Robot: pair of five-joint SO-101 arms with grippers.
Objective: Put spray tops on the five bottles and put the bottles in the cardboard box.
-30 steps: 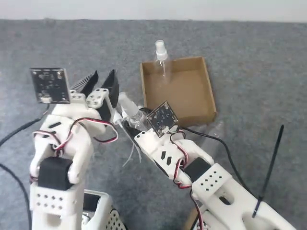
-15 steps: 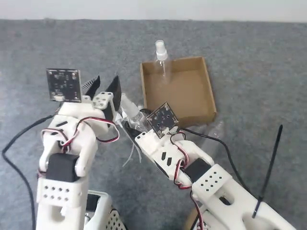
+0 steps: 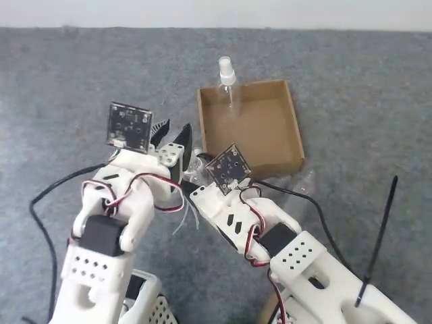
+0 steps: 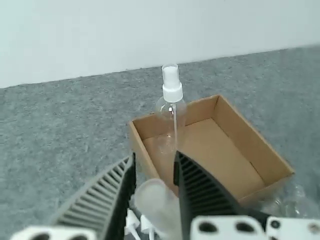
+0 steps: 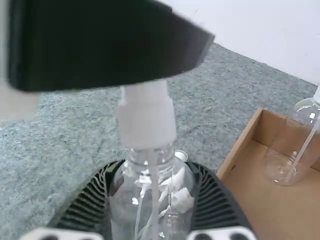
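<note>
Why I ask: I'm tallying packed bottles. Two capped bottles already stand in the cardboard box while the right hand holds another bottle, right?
Not quite: the high view shows one capped bottle standing in the cardboard box, not two. The right hand does hold another bottle.

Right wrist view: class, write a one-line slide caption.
Right gripper holds a clear bottle, spray top on its neck, beside the cardboard box containing a capped bottle.

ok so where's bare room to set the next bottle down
The brown cardboard box is bare except a capped clear plastic bottle in its far left corner. Crowded at its near left corner: left gripper, right gripper, second bottle.
</note>
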